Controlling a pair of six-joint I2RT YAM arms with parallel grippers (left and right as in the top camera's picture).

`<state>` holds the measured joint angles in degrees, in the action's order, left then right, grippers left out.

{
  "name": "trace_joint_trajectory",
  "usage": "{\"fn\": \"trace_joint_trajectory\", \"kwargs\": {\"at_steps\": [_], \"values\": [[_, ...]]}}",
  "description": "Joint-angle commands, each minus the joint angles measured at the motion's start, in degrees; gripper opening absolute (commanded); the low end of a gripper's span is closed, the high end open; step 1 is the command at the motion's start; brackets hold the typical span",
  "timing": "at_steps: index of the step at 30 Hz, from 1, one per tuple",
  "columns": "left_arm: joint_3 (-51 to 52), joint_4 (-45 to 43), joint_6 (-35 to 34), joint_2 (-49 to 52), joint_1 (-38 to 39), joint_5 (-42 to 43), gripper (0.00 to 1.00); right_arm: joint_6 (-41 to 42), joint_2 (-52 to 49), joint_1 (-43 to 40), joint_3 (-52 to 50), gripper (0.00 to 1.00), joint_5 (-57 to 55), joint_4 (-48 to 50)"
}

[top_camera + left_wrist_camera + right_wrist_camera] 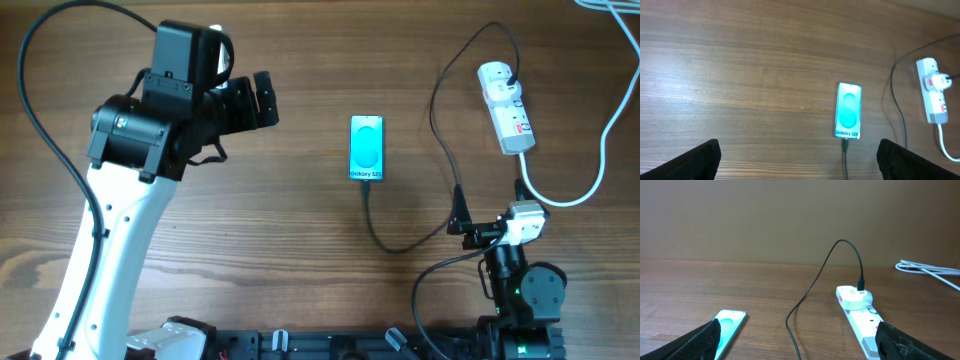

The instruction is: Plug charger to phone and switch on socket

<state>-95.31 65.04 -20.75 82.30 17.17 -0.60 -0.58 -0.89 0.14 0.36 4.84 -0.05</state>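
Both claws gape fully and grip nothing. We see the left claw (268, 100) above the table (300, 230), left of the phone (366, 148); the right claw (462, 222) is held well above the table beside the cable (845, 159). The phone lies mid-table, screen up, the cable meeting its near end. The socket (505, 120) lies well to its right, the cable's adapter (496, 79) plugged in.

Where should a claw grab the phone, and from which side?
Probably across its two long edges near the middle, coming straight down. The phone lies flat, screen up, and the cable meets its Galaxy end, so keep off that end.
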Motion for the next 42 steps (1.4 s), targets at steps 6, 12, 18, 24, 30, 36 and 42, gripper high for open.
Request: {"fn": "trace_joint_trajectory", "kwargs": {"at_steps": [6,12,18,24,30,36,42], "values": [[22.84,-14.29,-0.74,-15.43,-1.99,-1.84,1.00,-0.79,0.68,0.28,-0.04,1.00,-0.37,0.13],[41.16,-24.22,-0.68,-32.37,-6.32,-1.53,1.00,-0.76,0.68,0.28,-0.04,1.00,-0.37,0.13],[54.99,-34.01,4.26,-46.84,-9.09,3.13,1.00,-0.79,0.68,0.28,-0.04,1.00,-0.37,0.13],[66.99,-42.18,4.98,-61.86,-9.09,4.31,1.00,-0.79,0.68,0.28,-0.04,1.00,-0.37,0.13],[78.77,-54.01,7.39,-72.63,-9.16,5.05,1.00,-0.79,0.68,0.28,-0.04,1.00,-0.37,0.13],[88.54,-61.92,7.50,-79.69,-13.20,5.09,1.00,-0.79,0.68,0.28,-0.04,1.00,-0.37,0.13],[92.06,-64.15,7.52,-82.12,-16.20,5.05,1.00,-0.76,0.68,0.28,-0.04,1.00,-0.37,0.13]]}}
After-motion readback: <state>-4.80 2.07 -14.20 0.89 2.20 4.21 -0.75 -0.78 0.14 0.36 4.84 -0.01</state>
